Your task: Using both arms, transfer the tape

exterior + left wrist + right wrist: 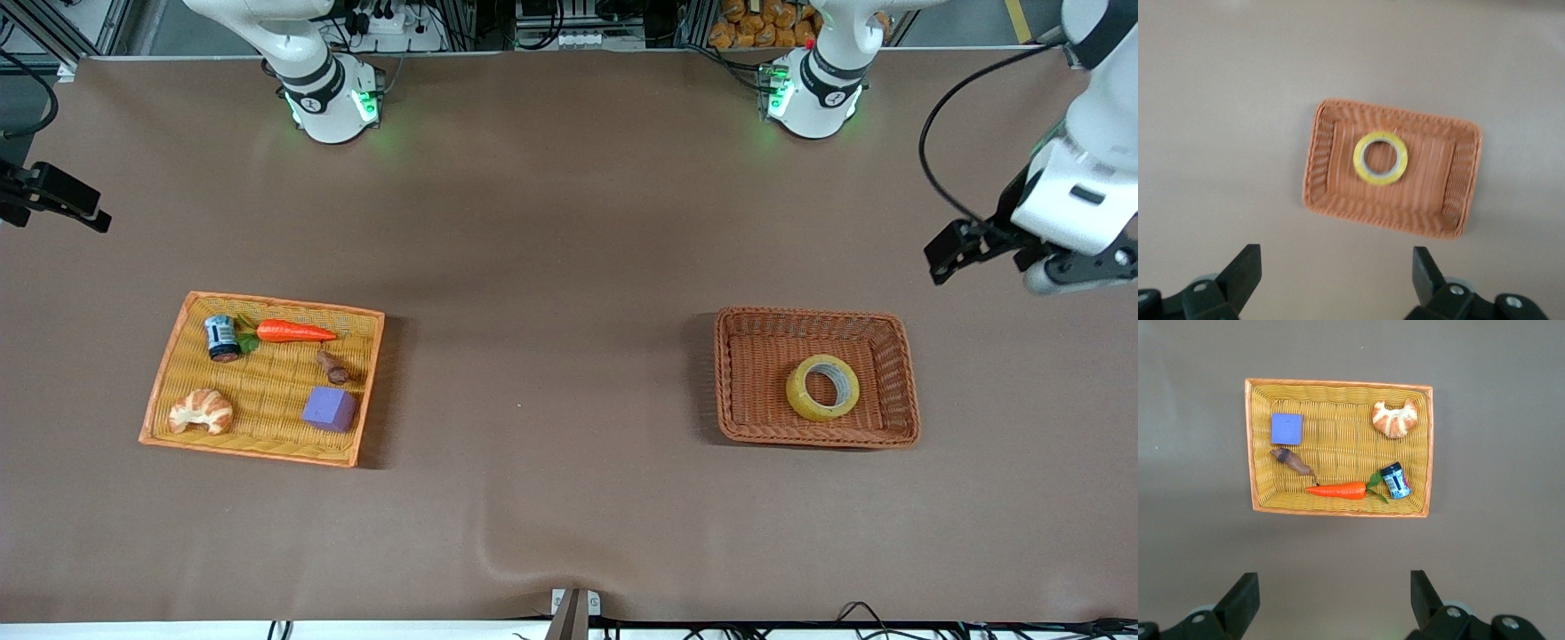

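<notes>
A: Where is the tape (822,388)?
B: It lies flat in the brown basket (898,356), toward the left arm's end of the table (551,267).
A: And the grippers?
B: The left gripper (1337,280) hangs over bare table beside this basket, jaws wide apart. The right gripper (1335,600) is high beside the yellow basket (1338,387), jaws apart too.

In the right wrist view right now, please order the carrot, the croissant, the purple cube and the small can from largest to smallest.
1. carrot, longest
2. croissant
3. purple cube
4. small can
Croissant and cube look close; their order is unsure.
</notes>
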Motion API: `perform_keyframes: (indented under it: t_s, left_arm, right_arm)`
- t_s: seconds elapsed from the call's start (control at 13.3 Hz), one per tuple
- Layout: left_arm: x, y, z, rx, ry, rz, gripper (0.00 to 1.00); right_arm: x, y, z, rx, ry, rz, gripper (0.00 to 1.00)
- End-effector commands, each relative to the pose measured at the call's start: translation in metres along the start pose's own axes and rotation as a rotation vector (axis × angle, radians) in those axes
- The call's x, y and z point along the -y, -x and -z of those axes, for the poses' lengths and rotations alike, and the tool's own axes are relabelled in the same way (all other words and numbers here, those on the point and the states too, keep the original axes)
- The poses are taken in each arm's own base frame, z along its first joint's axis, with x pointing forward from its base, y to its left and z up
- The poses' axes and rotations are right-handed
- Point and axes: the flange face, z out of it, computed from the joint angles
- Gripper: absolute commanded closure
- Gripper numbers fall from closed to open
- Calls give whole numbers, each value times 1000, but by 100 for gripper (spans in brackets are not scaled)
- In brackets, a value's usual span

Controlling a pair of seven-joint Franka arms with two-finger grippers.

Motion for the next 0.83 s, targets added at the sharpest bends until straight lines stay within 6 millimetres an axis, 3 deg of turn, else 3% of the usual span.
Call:
perform_keyframes:
  t_s: [0.0, 0.23, 0.75]
  left_arm:
    - [10, 16, 2, 81, 4, -29, 0]
    - [20, 24, 7, 111, 53, -46, 0]
    - [46, 18, 7, 113, 105, -98, 0]
  right_arm:
    - [-2, 13, 8, -9, 5, 87, 0]
    - [1, 12, 10, -20, 2, 103, 0]
    - [2, 12, 10, -22, -4, 93, 0]
